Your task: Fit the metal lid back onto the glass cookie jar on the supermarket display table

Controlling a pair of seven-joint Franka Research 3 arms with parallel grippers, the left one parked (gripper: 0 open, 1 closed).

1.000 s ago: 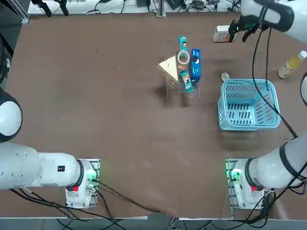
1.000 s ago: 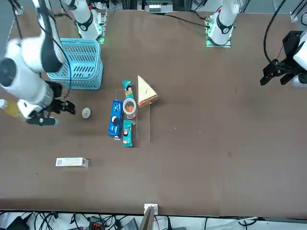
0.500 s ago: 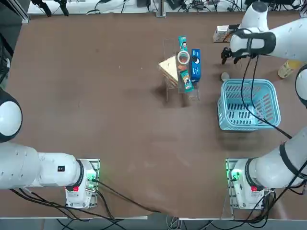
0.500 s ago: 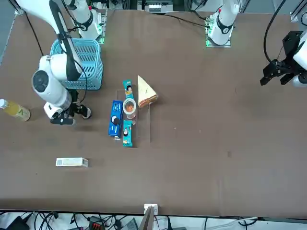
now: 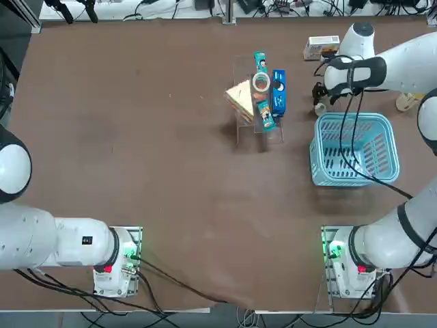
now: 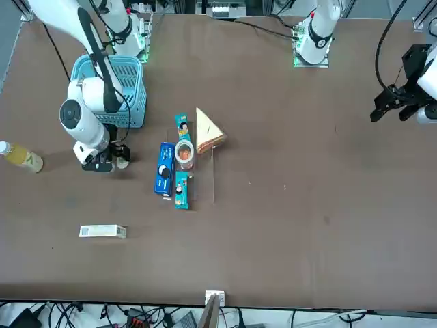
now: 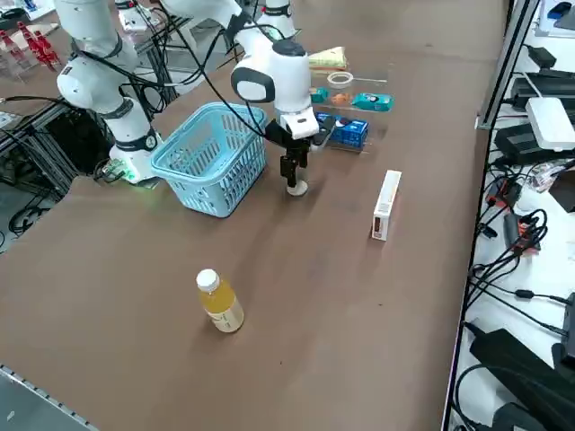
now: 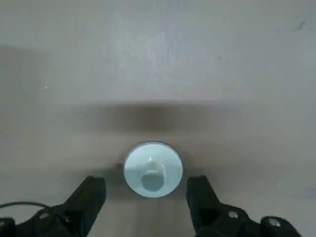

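one metal lid (image 8: 152,169) | one glass cookie jar (image 5: 261,83) | right pincer (image 8: 148,197) spread wide, astride lid

Right arm drops in over the lid

The right gripper (image 8: 148,195) has moved down to the small round silvery metal lid (image 8: 152,169), its spread fingers (image 8: 91,195) now flanking the disc.

Metal lid (image 8: 152,170) flat on table; jar (image 5: 261,83) uncovered.

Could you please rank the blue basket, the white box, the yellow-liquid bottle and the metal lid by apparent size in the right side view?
1. Blue basket
2. Yellow-liquid bottle and white box: look alike
3. Metal lid
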